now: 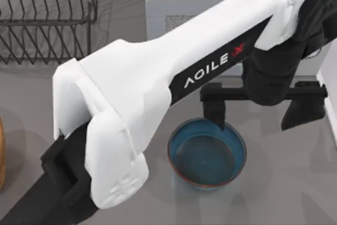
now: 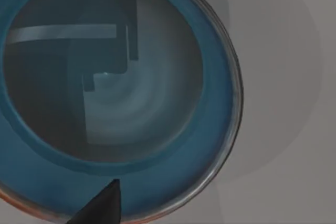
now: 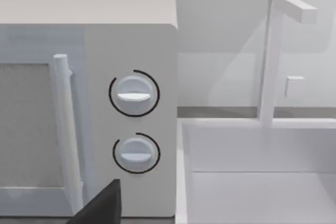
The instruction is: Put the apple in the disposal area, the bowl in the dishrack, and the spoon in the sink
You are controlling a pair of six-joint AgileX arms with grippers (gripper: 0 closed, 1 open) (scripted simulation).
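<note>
White AgileX left arm (image 1: 158,72), crossing the table from lower left to upper right; left gripper (image 1: 263,110) spread open above the bowl's far rim, one finger (image 1: 216,113) at the rim, the other outside it, holding nothing; right gripper facing microwave (image 3: 89,103) and sink (image 3: 262,171), finger state not discernible; dishrack (image 1: 47,14), black wire, upper left; grey table (image 1: 295,183), smooth, uncluttered; bowl (image 1: 207,154), teal glazed, right of centre, likely rigid, slippery, breakable; best pinched across the thin rim.

The left arm (image 1: 158,93) stretches over the bowl (image 1: 207,154), blocking overhead access.
</note>
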